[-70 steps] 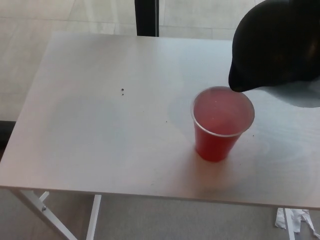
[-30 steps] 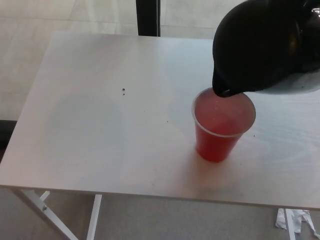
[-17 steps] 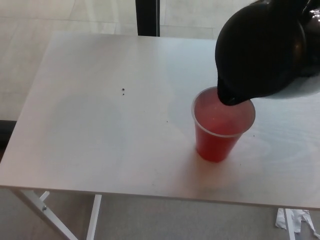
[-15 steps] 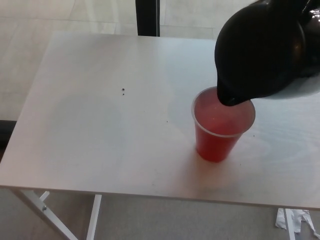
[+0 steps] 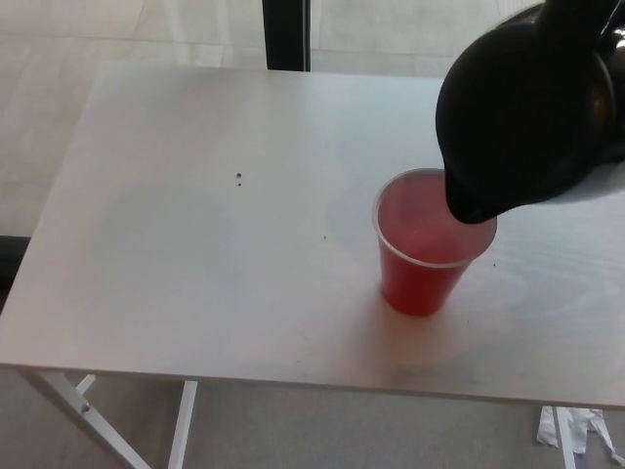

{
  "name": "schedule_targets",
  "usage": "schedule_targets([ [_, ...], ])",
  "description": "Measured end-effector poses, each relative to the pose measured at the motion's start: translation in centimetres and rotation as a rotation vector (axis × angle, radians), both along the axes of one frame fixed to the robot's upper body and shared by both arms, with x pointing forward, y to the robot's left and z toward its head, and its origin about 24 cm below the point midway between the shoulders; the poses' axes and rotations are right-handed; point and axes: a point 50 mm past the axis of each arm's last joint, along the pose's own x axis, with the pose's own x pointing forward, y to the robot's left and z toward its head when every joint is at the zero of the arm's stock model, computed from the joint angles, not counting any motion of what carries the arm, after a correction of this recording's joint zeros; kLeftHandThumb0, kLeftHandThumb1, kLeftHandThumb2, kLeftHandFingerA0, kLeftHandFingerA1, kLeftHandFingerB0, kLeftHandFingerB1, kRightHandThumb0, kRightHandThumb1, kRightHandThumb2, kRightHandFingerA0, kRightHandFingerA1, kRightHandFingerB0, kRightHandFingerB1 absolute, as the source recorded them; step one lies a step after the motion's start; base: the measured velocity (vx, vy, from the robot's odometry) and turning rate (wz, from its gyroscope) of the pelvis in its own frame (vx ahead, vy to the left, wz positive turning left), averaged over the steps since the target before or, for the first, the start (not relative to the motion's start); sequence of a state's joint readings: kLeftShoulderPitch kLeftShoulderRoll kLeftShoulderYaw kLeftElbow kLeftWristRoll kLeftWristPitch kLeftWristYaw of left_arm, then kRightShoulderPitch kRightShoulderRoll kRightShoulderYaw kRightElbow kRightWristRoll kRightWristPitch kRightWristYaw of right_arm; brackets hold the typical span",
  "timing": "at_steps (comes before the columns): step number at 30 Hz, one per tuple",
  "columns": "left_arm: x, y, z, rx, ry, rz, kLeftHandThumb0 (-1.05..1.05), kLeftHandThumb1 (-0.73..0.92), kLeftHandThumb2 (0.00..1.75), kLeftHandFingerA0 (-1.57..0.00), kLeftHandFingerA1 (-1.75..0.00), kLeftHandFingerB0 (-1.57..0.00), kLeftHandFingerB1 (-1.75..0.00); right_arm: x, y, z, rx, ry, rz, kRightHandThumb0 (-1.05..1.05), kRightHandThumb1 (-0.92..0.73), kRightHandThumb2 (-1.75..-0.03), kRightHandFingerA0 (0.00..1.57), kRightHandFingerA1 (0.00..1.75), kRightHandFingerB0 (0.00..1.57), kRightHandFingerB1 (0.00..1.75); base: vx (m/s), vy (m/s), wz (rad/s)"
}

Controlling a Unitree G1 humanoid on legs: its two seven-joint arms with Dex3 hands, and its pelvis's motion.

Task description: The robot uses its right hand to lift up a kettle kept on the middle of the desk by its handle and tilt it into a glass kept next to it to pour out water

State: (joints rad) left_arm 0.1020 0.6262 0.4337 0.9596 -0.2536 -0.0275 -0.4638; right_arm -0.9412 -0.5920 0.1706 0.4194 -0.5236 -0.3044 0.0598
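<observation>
The black kettle (image 5: 532, 107) hangs tilted over the red plastic cup (image 5: 430, 244) on the white surface (image 5: 195, 244), its spout now shifted right to the cup's far-right rim. The fingers holding it cannot be told.

black kettle (image 5: 532, 107) tilted, spout over upright red glass (image 5: 430, 244), right of desk centre

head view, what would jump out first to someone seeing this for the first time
A big black kettle fills the upper right corner, tilted with its spout low over the far right rim of a red plastic cup. The cup stands upright on the right half of the pale desk, with some liquid visible inside. Neither of the robot's hands shows.
</observation>
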Motion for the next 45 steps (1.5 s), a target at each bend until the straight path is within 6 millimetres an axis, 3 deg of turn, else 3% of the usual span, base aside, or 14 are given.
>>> schedule_targets([
  [1,-0.1,0.0,0.0,-0.001,0.002,0.002,-0.67,0.77,0.63,-0.59,-0.58,-0.37,-0.44,0.0,0.0,0.0,0.0,0.0,-0.001,-0.14,-0.53,-1.05,0.94,1.75,0.8,1.5,0.0,0.0,0.0],
  [5,-0.1,0.0,0.0,0.0,0.003,0.003,-0.66,0.61,0.98,-0.49,-0.63,-0.28,-0.53,-0.2,-0.2,0.1,0.018,-0.005,-0.013,-0.14,-0.52,-1.01,0.91,1.61,0.87,1.02,0.0,0.0,0.0],
  [7,-0.3,0.0,-0.1,-0.001,0.007,0.004,-0.66,0.62,0.99,-0.49,-0.63,-0.28,-0.53,-0.3,-0.5,-0.3,0.043,0.006,-0.032,-0.16,-0.48,-1.09,1.17,1.3,0.9,1.04,0.0,0.0,0.0],
  [11,-0.4,0.0,-0.1,-0.001,0.012,0.006,-0.66,0.61,0.98,-0.49,-0.62,-0.3,-0.53,-0.2,-0.9,-1.6,0.109,0.048,-0.066,-0.09,-0.45,-1.23,0.9,1.75,0.77,1.58,0.0,0.0,0.0],
  [14,-0.7,0.1,-0.2,-0.001,0.019,0.006,-0.68,0.61,0.99,-0.47,-0.62,-0.28,-0.53,-0.1,-1.8,-2.3,0.189,0.072,-0.104,-0.12,-0.46,-1.2,1.22,1.44,1.0,1.28,0.0,0.0,0.0],
  [15,-0.8,0.1,-0.3,-0.001,0.024,0.007,-0.67,0.79,0.64,-0.55,-0.52,-0.35,-0.42,0.0,-2.1,-2.6,0.212,0.083,-0.12,-0.09,-0.5,-1.17,0.84,1.75,0.72,1.55,0.0,0.0,0.0],
  [16,-0.9,0.1,-0.3,0.0,0.027,0.008,-0.7,0.61,0.99,-0.48,-0.63,-0.28,-0.53,0.0,-2.4,-2.7,0.232,0.091,-0.135,-0.15,-0.45,-1.2,0.82,1.68,0.78,1.32,0.0,0.0,0.0],
  [23,-1.3,0.1,-0.3,0.002,0.032,0.008,-0.68,0.6,0.97,-0.49,-0.61,-0.28,-0.52,0.3,-5.1,-5.0,0.48,0.17,-0.24,-0.25,-0.33,-1.32,0.8,1.63,0.79,1.45,0.0,0.0,0.0],
  [29,-1.5,0.1,-0.4,0.0,0.037,0.011,-0.68,0.78,0.63,-0.55,-0.52,-0.32,-0.42,-0.1,-6.8,-6.8,0.642,0.208,-0.313,-0.34,-0.38,-1.14,1.23,1.39,1.01,1.23,0.0,0.0,0.0],
  [30,-1.5,0.1,-0.4,0.0,0.038,0.011,-0.69,0.61,0.98,-0.48,-0.61,-0.27,-0.53,-0.1,-7.0,-7.1,0.677,0.215,-0.326,-0.23,-0.37,-1.23,0.96,1.75,0.82,1.47,0.0,0.0,0.0],
  [37,-1.8,0.1,-0.5,-0.001,0.045,0.012,-0.69,0.77,0.63,-0.55,-0.52,-0.33,-0.41,-0.5,-8.1,-8.8,0.913,0.243,-0.361,-0.12,-0.35,-1.32,0.94,1.75,0.83,1.55,0.0,0.0,0.0],
  [40,-1.9,0.0,-0.6,-0.004,0.046,0.015,-0.68,0.62,0.99,-0.47,-0.62,-0.25,-0.52,-1.0,-8.5,-10.0,1.044,0.238,-0.38,-0.16,-0.39,-1.23,0.98,1.75,0.82,1.42,0.0,0.0,0.0],
  [44,-2.2,0.0,-0.7,-0.007,0.052,0.017,-0.7,0.61,0.98,-0.46,-0.6,-0.25,-0.51,-1.8,-9.0,-12.3,1.178,0.249,-0.422,-0.11,-0.34,-1.32,1.03,1.75,0.85,1.6,0.0,0.0,0.0],
  [45,-2.2,0.0,-0.7,-0.007,0.052,0.018,-0.69,0.79,0.64,-0.53,-0.49,-0.3,-0.4,-2.0,-9.1,-12.8,1.198,0.255,-0.43,-0.11,-0.33,-1.35,1.04,1.75,0.86,1.6,0.0,0.0,0.0],
])
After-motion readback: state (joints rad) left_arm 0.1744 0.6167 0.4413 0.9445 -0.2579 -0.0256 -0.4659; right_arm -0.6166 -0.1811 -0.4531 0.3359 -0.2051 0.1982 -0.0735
